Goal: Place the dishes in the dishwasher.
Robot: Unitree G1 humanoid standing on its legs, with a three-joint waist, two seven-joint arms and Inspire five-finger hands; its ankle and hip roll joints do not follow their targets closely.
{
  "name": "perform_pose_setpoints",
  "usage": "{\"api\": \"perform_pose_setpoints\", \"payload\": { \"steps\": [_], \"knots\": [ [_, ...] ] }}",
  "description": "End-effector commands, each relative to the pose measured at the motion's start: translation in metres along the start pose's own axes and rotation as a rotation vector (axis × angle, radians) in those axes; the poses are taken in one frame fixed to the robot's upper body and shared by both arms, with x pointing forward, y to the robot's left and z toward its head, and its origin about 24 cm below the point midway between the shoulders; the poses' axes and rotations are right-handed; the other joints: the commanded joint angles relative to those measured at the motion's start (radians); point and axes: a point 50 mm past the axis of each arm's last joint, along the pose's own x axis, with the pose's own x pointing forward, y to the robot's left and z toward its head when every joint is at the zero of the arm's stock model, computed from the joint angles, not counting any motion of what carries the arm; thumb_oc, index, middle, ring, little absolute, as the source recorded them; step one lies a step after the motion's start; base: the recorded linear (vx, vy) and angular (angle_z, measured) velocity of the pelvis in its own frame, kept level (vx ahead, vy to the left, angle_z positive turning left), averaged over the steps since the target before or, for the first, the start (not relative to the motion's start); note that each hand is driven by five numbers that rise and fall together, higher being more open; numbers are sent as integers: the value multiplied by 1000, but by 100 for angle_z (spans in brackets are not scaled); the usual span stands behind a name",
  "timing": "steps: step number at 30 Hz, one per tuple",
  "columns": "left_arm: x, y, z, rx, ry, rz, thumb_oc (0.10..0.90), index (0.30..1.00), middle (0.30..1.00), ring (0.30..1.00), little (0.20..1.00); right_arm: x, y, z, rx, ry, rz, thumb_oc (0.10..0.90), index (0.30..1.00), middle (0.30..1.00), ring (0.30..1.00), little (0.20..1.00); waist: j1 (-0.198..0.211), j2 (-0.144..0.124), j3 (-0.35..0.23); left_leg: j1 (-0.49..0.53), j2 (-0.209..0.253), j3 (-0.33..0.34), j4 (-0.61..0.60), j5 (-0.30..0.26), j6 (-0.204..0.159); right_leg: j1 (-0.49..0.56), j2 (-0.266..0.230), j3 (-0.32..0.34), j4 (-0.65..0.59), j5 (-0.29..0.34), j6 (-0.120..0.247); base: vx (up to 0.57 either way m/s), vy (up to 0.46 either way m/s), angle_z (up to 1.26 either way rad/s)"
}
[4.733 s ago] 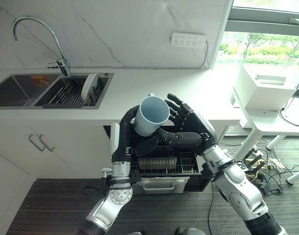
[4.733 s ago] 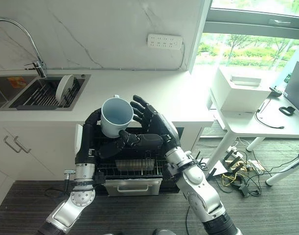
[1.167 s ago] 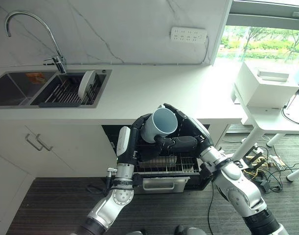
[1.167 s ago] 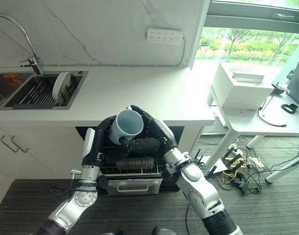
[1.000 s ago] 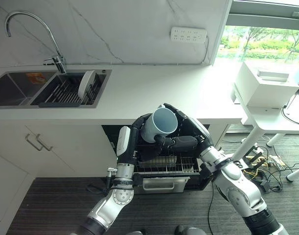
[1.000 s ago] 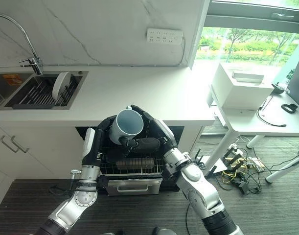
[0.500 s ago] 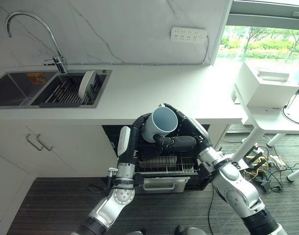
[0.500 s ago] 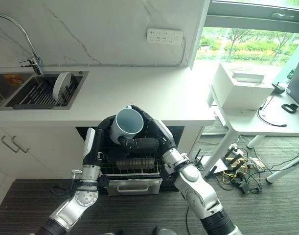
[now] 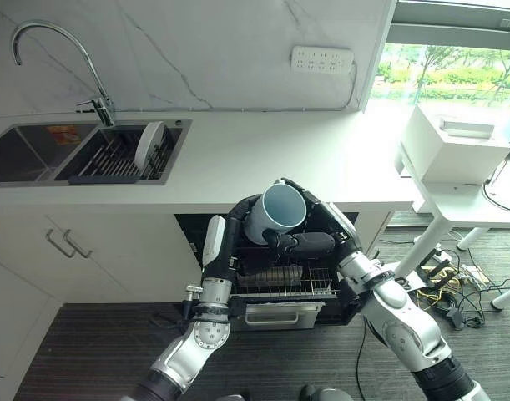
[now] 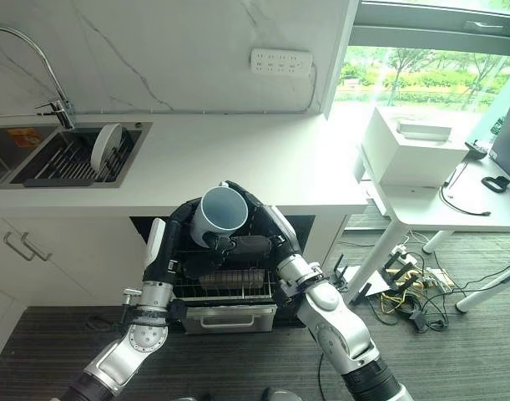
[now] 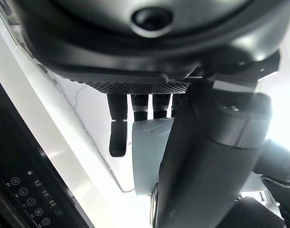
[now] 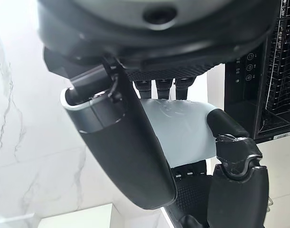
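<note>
A pale blue mug (image 9: 278, 212) hangs tilted, mouth towards me, over the pulled-out dishwasher rack (image 9: 320, 284) under the counter. My left hand (image 9: 244, 214) grips it from the left, fingers curled round its wall (image 11: 148, 152). My right hand (image 9: 320, 224) wraps it from the right, with its thumb (image 9: 303, 244) lying across the lower side. The right wrist view has the mug (image 12: 180, 128) between that hand's fingers and thumb. A white plate (image 9: 151, 144) stands on edge in the sink's drying rack (image 9: 113, 159).
The white counter (image 9: 263, 159) juts out just above the dishwasher opening. A tall tap (image 9: 54, 38) bends over the sink at the left. On the right stands a white table with a box (image 9: 455, 150); cables lie on the floor below it.
Since 4.7 s ago the mug has come down closer to the rack and my right hand has moved down with it. Over the last second it barely moved.
</note>
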Motion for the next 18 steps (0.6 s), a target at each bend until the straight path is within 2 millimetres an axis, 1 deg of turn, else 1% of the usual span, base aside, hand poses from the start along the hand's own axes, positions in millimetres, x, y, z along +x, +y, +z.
{"api": "perform_pose_setpoints", "payload": {
  "steps": [1,11,15,16,17,18],
  "knots": [
    [31,-12,76,-154,-398,-72,400,300,300,300,300,24,44,67,57,-379,204,800,900,900,900,900,8,-8,-32,25,-26,-13,80,-239,22,90,18,-26,-39,-114,89,0,0,0],
    [37,-10,89,-171,-419,-93,400,300,300,300,300,27,49,71,88,-406,184,800,900,900,900,900,10,2,-31,22,-30,-17,80,-235,22,90,15,-28,-39,-116,87,0,0,0],
    [38,-10,90,-174,-416,-91,400,300,300,300,300,27,51,70,89,-399,186,800,900,900,900,900,9,4,-30,22,-30,-17,80,-235,23,91,13,-30,-39,-117,87,0,0,0],
    [38,-10,91,-174,-415,-91,400,300,300,300,300,27,51,71,85,-405,188,558,538,538,538,538,9,4,-30,22,-30,-17,80,-234,23,91,13,-31,-39,-117,87,0,0,0],
    [39,-10,91,-175,-415,-91,400,300,300,300,300,27,51,72,84,-415,188,400,300,300,300,300,9,4,-30,21,-30,-17,80,-234,23,90,13,-31,-39,-117,86,0,0,0],
    [39,-10,91,-176,-415,-92,400,300,300,300,300,27,52,73,76,-423,189,400,300,300,300,300,10,5,-29,20,-31,-18,80,-234,23,90,13,-31,-39,-118,86,0,0,0]
  ]
}}
